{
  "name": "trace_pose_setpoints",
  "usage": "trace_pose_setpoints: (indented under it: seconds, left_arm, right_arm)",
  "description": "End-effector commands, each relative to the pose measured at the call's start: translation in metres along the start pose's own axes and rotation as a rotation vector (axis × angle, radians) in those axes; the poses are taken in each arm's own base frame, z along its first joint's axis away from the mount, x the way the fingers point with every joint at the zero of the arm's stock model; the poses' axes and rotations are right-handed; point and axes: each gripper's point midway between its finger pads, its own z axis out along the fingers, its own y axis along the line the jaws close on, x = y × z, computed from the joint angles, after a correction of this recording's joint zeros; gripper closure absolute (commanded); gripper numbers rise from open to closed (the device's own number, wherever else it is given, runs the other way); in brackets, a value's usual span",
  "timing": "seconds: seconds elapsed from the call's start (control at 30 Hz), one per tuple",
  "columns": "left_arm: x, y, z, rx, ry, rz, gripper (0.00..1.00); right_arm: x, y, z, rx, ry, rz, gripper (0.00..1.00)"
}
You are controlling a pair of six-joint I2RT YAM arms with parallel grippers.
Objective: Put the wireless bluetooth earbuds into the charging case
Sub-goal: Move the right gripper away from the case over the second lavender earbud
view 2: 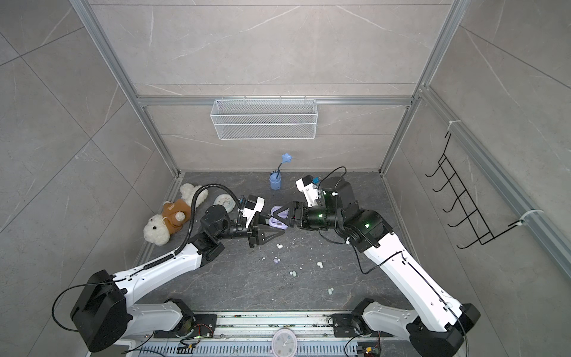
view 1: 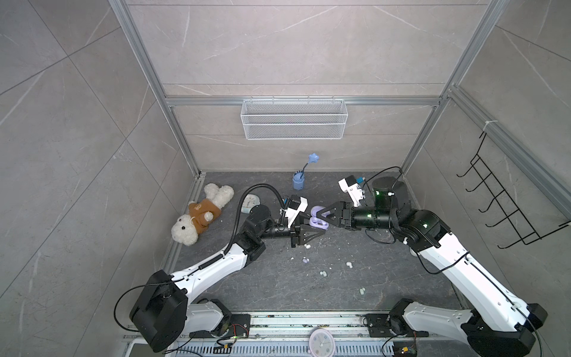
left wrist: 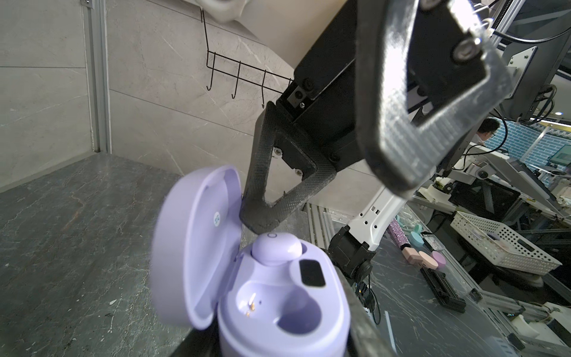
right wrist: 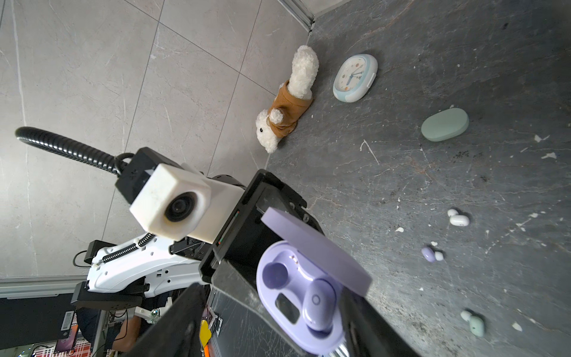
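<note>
Now open case (left wrist: pixel 272 333) faces right pincer (view 1: pixel 322 218); lavender earbud (left wrist: pixel 276 250) seated.

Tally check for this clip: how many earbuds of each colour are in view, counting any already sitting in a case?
Lavender earbuds: 2, one seated in the charging case, one loose on the table
White earbuds: 2, both loose
Mint green earbuds: 2, both loose
Total: 6

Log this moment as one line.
left gripper: shut on charging case | lid: open | right gripper: open, at case | seated earbud: lavender | other slot: empty | loose lavender earbud: on table
</note>
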Motion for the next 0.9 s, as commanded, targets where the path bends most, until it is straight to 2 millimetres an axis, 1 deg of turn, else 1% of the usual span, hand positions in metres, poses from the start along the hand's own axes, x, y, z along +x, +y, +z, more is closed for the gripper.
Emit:
trace_pose_setpoints:
  seconds: [0.0, 0.13, 0.27, 0.33, 0.4, 0.5, 0.6, 0.73, 0.87]
  left_arm:
    - [-0.019, -0.017, -0.004, 0.029, -0.065, 0.072, 0.75]
    - [-0.014, -0.009, -0.010, -0.028, -0.076, 0.058, 0.75]
    - [-0.015, -0.002, -0.023, -0.080, -0.109, 0.047, 0.75]
    - [-0.015, 0.002, -0.031, -0.102, -0.121, 0.041, 0.75]
    - [-0.015, 0.002, -0.038, -0.118, -0.129, 0.040, 0.75]
    - [-0.014, -0.003, -0.046, -0.133, -0.131, 0.043, 0.75]
    - [-0.011, -0.011, -0.054, -0.147, -0.117, 0.046, 0.75]
    - [-0.008, -0.024, -0.065, -0.167, -0.110, 0.051, 0.75]
    - [-0.004, -0.034, -0.075, -0.186, -0.108, 0.036, 0.75]
  right_arm:
    - [-0.007, 0.007, -0.009, 0.005, -0.022, -0.029, 0.27]
    - [-0.003, 0.016, -0.021, -0.007, -0.018, -0.034, 0.25]
    - [0.003, 0.017, -0.032, 0.005, -0.022, -0.015, 0.22]
    - [0.007, 0.012, -0.036, 0.025, -0.028, 0.002, 0.22]
    - [0.012, 0.001, -0.037, 0.063, -0.029, 0.024, 0.22]
    - [0.021, -0.027, -0.035, 0.165, -0.032, 0.069, 0.22]
    - [0.031, -0.058, -0.025, 0.254, -0.018, 0.119, 0.22]
    - [0.048, -0.098, -0.002, 0.355, 0.049, 0.162, 0.22]
    - [0.064, -0.135, 0.026, 0.461, 0.137, 0.144, 0.23]
